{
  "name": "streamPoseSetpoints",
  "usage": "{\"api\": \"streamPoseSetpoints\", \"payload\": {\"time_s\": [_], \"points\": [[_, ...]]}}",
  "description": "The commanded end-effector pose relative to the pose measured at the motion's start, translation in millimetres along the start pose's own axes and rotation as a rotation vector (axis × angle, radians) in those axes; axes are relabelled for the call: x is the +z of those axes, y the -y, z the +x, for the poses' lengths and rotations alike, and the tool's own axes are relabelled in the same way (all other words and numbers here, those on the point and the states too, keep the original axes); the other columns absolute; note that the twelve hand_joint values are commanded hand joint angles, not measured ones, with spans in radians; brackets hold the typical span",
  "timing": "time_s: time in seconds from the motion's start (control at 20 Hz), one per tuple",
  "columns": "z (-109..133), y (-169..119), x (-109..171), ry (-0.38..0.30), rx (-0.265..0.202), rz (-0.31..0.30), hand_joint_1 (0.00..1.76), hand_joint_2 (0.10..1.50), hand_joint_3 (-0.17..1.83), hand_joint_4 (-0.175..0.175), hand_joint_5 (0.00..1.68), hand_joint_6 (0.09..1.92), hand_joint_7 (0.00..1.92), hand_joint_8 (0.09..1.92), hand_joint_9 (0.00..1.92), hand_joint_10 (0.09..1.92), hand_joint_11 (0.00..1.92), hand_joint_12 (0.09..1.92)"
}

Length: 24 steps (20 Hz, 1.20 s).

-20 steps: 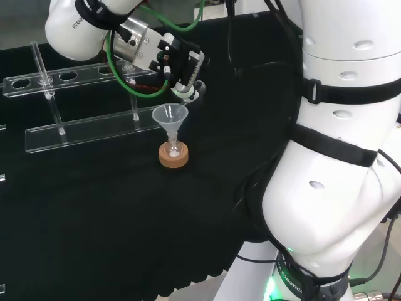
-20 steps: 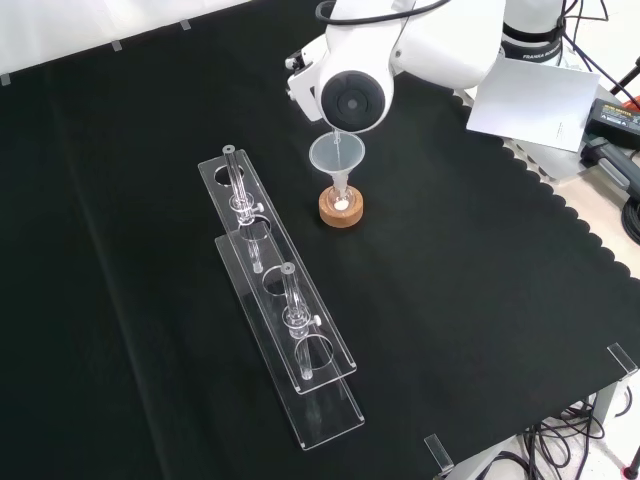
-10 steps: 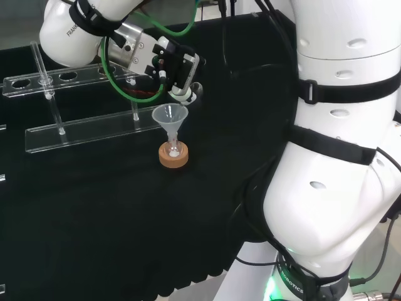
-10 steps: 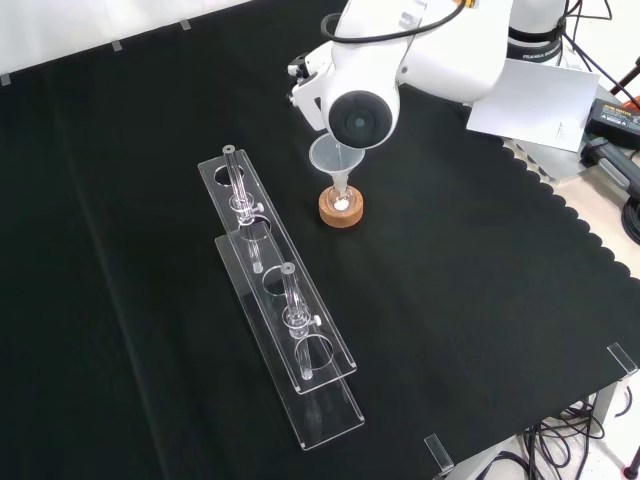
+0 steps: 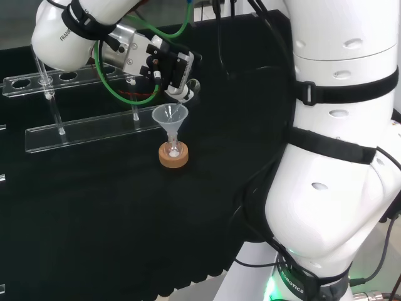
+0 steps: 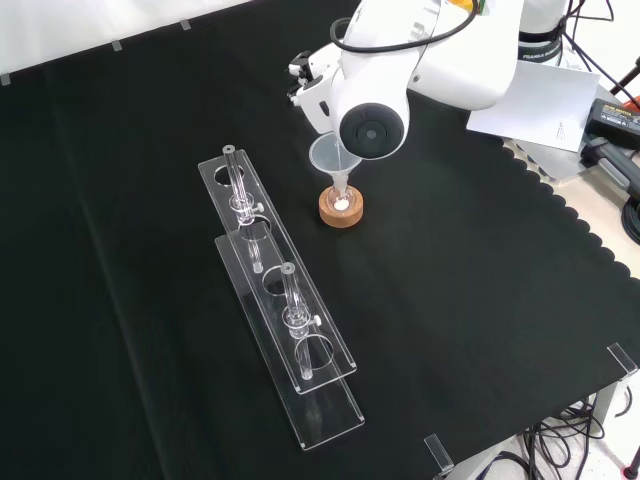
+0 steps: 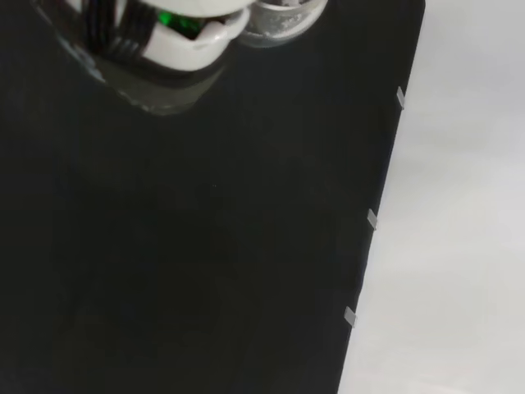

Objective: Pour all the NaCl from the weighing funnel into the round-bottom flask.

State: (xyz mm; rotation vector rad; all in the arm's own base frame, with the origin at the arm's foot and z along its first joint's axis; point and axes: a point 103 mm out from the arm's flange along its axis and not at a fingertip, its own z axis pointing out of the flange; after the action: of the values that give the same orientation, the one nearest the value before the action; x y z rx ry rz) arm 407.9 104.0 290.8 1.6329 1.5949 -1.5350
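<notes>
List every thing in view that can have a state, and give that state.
Hand: curled round the weighing funnel, above the clear funnel.
Weighing funnel: held, tilted over the clear funnel.
Clear funnel: upright in the flask's neck.
Flask: upright on the cork ring, white powder inside.
Cork ring: flat on the cloth.

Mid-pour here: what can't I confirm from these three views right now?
- Weighing funnel: head view, too small and clear to tell whether NaCl is left inside.
- Hand: front view, the arm's white link stands before it; how the fingers grip is unclear.
- Round-bottom flask on its cork ring: a little white shows inside; the amount is too small to judge.
</notes>
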Motion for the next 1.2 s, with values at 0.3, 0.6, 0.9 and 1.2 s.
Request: {"api": "streamPoseSetpoints", "payload": {"time_s": [0.3, 0.6, 0.9, 1.2], "points": [[2.2, 1.6, -5.5, 0.045, 0.011, -0.002, 1.12, 0.72, 0.52, 0.175, 1.3, 0.57, 0.76, 0.64, 1.23, 0.09, 1.08, 0.85], [6.0, 3.6, -11.2, 0.089, 0.017, -0.01, 1.12, 0.72, 0.52, 0.175, 1.3, 0.57, 0.76, 0.64, 1.23, 0.09, 1.08, 0.85], [6.6, 5.1, -13.4, 0.106, 0.021, -0.013, 1.12, 0.72, 0.52, 0.175, 1.3, 0.57, 0.76, 0.64, 1.23, 0.09, 1.08, 0.85], [5.2, 5.6, -11.6, 0.103, 0.023, -0.015, 1.12, 0.72, 0.52, 0.175, 1.3, 0.57, 0.76, 0.65, 1.23, 0.09, 1.08, 0.85]]}}
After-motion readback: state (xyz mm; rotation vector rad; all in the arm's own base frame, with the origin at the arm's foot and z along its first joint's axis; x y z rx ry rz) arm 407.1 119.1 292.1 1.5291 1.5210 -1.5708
